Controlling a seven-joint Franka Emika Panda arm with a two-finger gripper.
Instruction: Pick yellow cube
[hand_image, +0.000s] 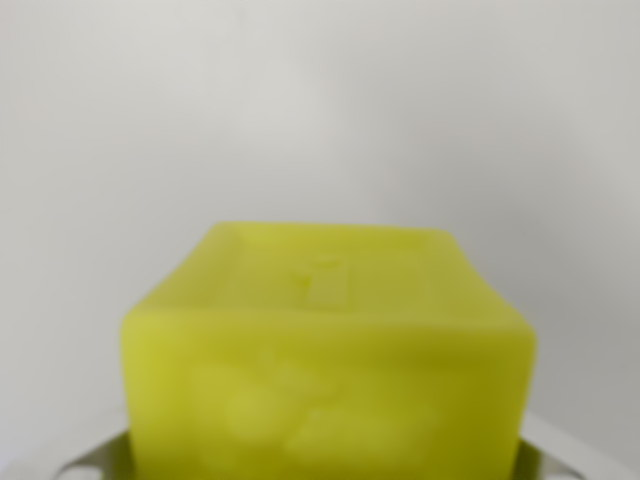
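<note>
Background: plain pale grey-white surface fills the upper half, blurred, no detail readable.
Cube: bright yellow soft-looking cube sits low and centred, very close to the lens, out of focus; its top face and front face both show, with a faint mark on top.
Hand: pale grey parts of the hand peek out at both lower corners beside the cube; whether it grips the cube cannot be told.

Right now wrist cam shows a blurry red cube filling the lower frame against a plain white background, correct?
Not quite: the cube is yellow, not red. The wrist view shows it blurry, filling the lower frame against a plain white background.
</note>
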